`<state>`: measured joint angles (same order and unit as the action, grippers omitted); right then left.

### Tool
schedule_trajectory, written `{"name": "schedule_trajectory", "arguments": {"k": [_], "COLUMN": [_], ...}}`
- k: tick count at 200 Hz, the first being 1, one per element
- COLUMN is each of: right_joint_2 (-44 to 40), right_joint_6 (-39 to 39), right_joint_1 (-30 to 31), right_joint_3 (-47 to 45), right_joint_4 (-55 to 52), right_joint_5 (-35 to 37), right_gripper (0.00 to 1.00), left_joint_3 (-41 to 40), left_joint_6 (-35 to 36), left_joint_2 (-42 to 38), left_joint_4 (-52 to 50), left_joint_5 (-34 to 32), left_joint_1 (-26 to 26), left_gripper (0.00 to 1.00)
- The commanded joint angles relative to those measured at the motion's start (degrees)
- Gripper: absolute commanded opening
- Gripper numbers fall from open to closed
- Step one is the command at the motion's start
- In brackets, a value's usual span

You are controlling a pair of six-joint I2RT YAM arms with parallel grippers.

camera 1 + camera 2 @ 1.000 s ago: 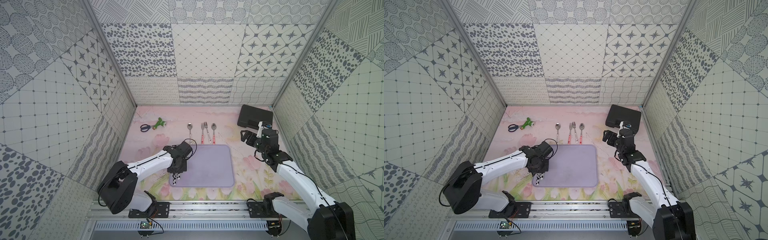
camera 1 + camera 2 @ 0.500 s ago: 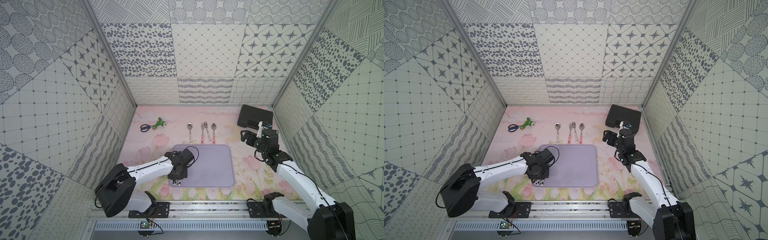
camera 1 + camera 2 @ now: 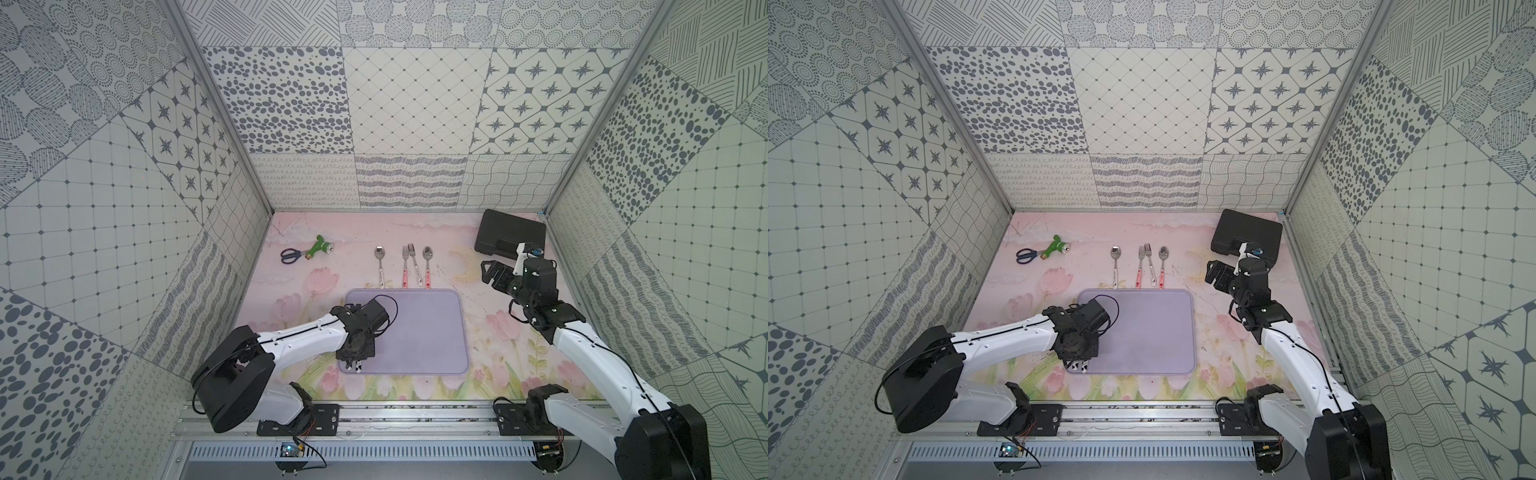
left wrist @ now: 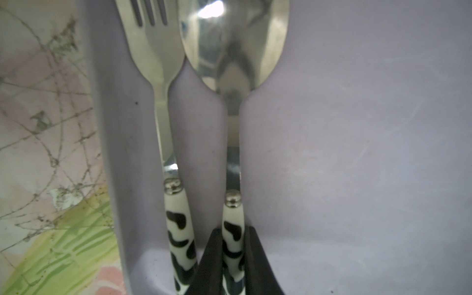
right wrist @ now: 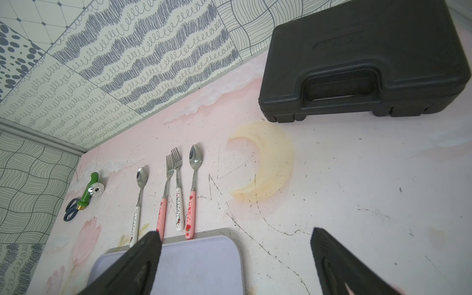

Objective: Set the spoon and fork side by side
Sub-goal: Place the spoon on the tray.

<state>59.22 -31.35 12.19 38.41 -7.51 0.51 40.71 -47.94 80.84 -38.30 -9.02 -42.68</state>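
a: where are the fork (image 4: 158, 63) and spoon (image 4: 233, 51)?
b: side by side on the purple mat (image 3: 424, 324), by its left edge, lower middle in a top view.
a: the left hand (image 4: 233, 245)?
b: clamped on the spoon handle. i think it must let go next and lift straight up. the right hand (image 3: 488, 272), middle right, is wide apart, empty.

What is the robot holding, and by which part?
The left gripper pinches the shiny metal spoon with a cow-spotted handle by that handle. The right gripper holds nothing.
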Motion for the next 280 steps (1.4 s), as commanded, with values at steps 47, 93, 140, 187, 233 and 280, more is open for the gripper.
{"name": "schedule_trajectory", "arguments": {"k": [47,93,140,187,233,280], "right_joint_2": [-0.85,-0.94,-0.89,-0.94,-1.04,-1.04], "right_joint_6": [-0.45,-0.39,-0.46,-0.42,-0.46,-0.25], "right_joint_1": [0.30,0.30,0.30,0.28,0.30,0.30], "right_joint_3": [-0.80,-0.80,-0.80,-0.80,-0.80,-0.80], "right_joint_4": [1.97,1.97,1.97,1.97,1.97,1.97], "right_joint_5": [0.64,0.73,0.65,0.68,0.46,0.28], "right_gripper": [0.97,0.97,0.97,0.97,0.97,0.97], "left_joint_3": [-0.50,-0.29,-0.06,1.96,5.03,10.49], "left_joint_6": [-0.61,-0.48,-0.26,0.47,1.18,3.00], "left_joint_2": [1.18,0.39,-1.23,-4.35,-6.85,-5.46], "left_joint_4": [-0.09,-0.87,-1.92,-4.70,-7.30,-7.78], "left_joint_5": [-0.56,-1.00,-1.18,-2.43,-4.21,-5.39], "left_joint_1": [-0.48,-0.48,-0.52,-0.48,-0.48,-0.44], "left_gripper": [0.14,0.20,0.28,0.35,0.39,0.42]}}
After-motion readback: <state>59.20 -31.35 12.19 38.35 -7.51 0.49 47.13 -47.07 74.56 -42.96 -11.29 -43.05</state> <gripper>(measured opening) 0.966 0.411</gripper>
